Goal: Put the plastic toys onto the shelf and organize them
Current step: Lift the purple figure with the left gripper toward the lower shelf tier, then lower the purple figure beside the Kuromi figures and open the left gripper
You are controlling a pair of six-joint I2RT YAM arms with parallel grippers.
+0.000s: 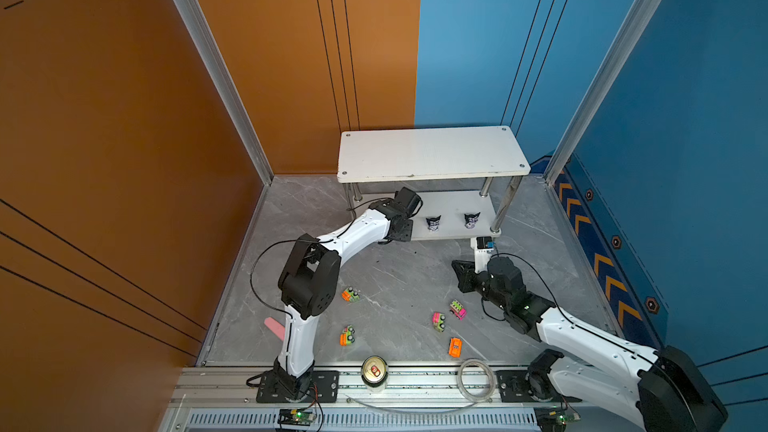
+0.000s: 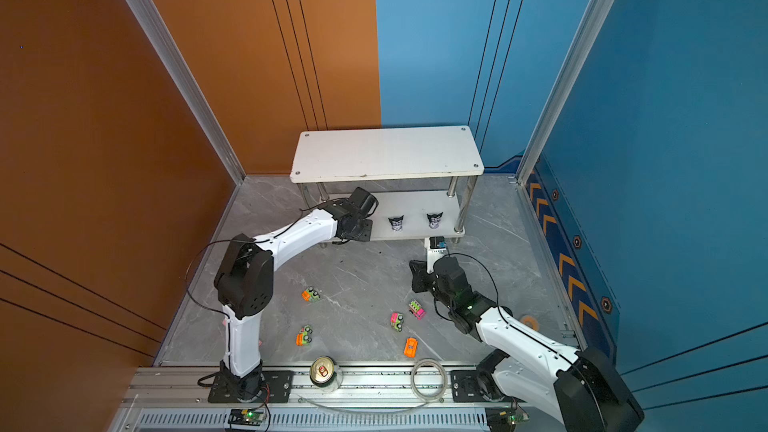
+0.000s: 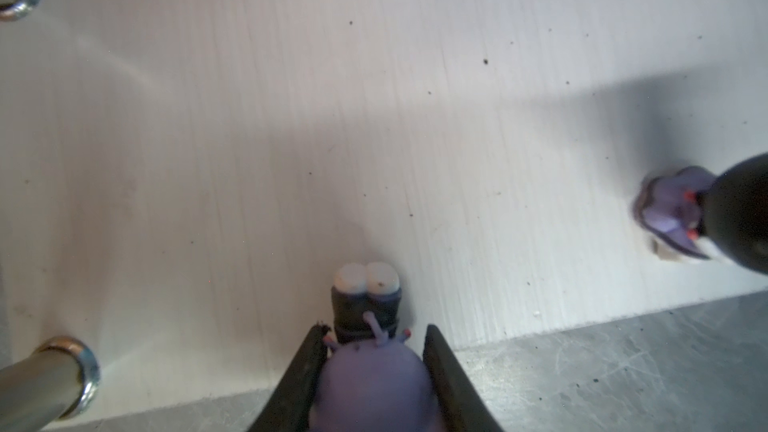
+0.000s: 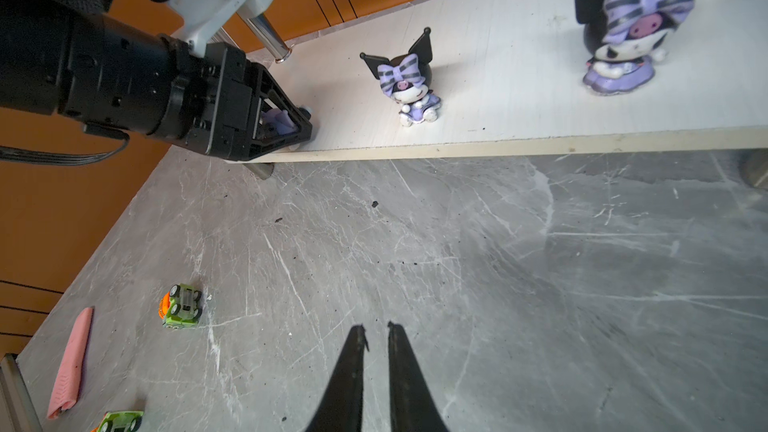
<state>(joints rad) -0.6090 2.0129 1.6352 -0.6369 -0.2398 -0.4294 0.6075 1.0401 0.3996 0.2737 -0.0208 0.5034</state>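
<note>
The white two-tier shelf (image 1: 432, 153) (image 2: 386, 151) stands at the back. Two pointed-eared figurines (image 1: 433, 223) (image 1: 471, 220) stand upright on its lower tier (image 4: 498, 76). My left gripper (image 3: 376, 330) (image 1: 401, 234) is shut on a third figurine (image 3: 368, 371), held at the lower tier's left front edge with its white feet over the board. My right gripper (image 4: 376, 326) (image 1: 457, 268) hovers over the floor in front of the shelf, jaws nearly together with nothing between them. Several neon toy cars lie on the floor, among them an orange-green one (image 1: 350, 295), a pink one (image 1: 439, 321) and an orange one (image 1: 455, 347).
A gold-topped can (image 1: 374, 372) and a clear tape ring (image 1: 476, 376) sit on the front rail. A pink strip (image 4: 70, 363) lies by the left wall. Chrome legs (image 3: 50, 376) flank the lower tier's left end.
</note>
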